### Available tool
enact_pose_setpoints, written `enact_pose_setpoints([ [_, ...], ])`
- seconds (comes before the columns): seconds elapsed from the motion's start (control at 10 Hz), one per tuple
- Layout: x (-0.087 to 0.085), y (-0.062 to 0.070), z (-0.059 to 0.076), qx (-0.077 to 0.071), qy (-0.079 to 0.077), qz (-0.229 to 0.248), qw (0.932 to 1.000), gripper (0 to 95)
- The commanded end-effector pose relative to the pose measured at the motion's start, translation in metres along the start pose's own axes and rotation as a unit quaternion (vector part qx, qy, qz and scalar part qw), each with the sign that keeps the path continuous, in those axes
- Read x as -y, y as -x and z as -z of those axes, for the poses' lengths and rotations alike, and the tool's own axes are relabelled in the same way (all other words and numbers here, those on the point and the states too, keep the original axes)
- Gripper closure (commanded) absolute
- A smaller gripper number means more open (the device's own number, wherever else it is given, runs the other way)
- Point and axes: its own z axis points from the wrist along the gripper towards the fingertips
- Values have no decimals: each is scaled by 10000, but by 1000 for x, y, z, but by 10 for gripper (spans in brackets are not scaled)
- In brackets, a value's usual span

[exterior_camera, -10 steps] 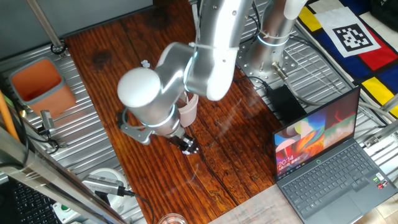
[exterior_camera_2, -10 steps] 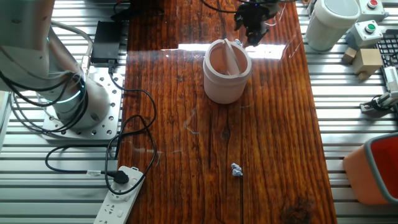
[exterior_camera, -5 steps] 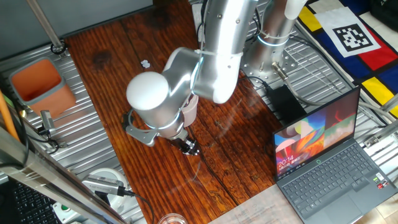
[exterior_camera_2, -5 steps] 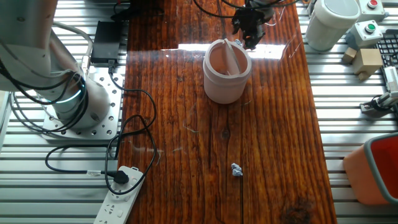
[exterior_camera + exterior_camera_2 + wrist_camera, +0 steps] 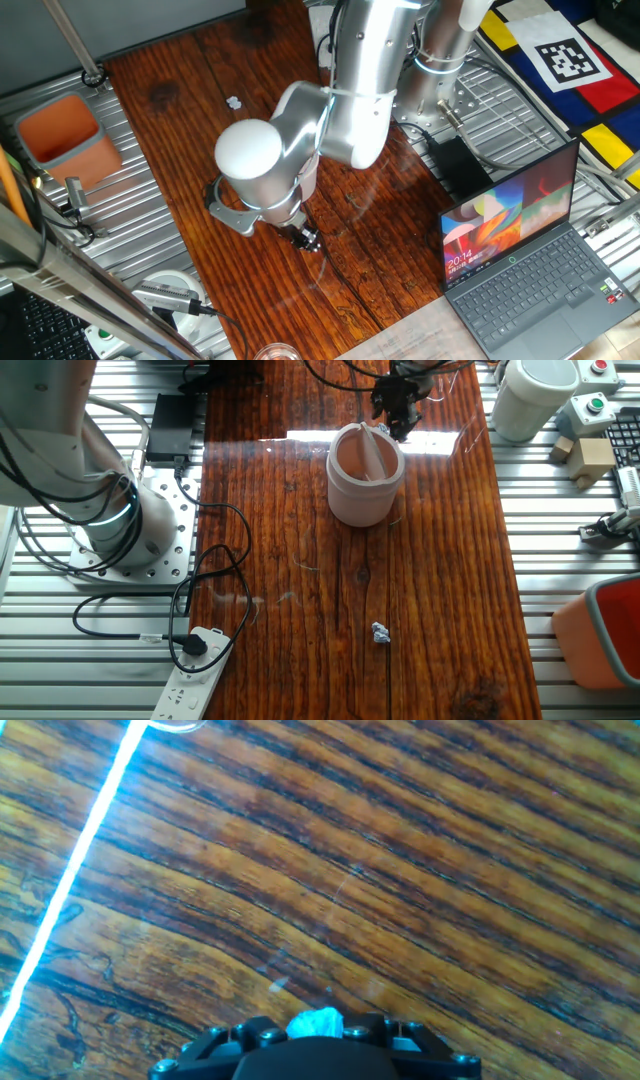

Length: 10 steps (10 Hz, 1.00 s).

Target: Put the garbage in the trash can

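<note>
We have a paper wad (image 5: 314,1022) pinched between the closed fingers of the gripper (image 5: 396,418) — the hand view shows its white crumple sitting right at the fingertips, above bare wood. The trash can (image 5: 365,473) stands upright near the middle of the table (image 5: 440,590), and in the other fixed view the gripper hangs just beyond its far rim, close but not yet over the opening. In the first fixed view the arm (image 5: 300,140) hides the can almost entirely, so we lean on the other camera for alignment.

To do this step well, we want the fingertips brought squarely over the round flap lid (image 5: 372,453), not the rim edge. The flap looks tilted inside the rim, so we judge a drop near its open side is safer than onto the flap's high edge, where so light a wad could rest or bounce out. We should keep the pinch firm until we are centred, then open fully and low — a wad this small may cling to a finger.

A second wad (image 5: 380,632) lies on the wood well apart from the can, toward the near end, waiting its turn.
</note>
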Motion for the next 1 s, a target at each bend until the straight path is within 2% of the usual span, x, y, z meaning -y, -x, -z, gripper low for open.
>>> enact_pose_setpoints([
  [0.1, 1, 0, -1, 6, -21, 11, 10000, 950],
  [0.3, 0, -1, 2, -13, -39, 26, 10000, 950],
  [0.4, 0, -3, 6, -24, -26, 35, 10000, 950],
  [0.5, 0, -7, 16, -67, -21, 96, 9999, 950],
  [0.7, 15, -18, 48, -171, 3, 492, 9986, 950],
  [0.8, 24, -23, 69, -245, 31, 662, 9975, 950],
  [1.0, 35, -32, 112, -416, -55, 955, 9945, 950],
])
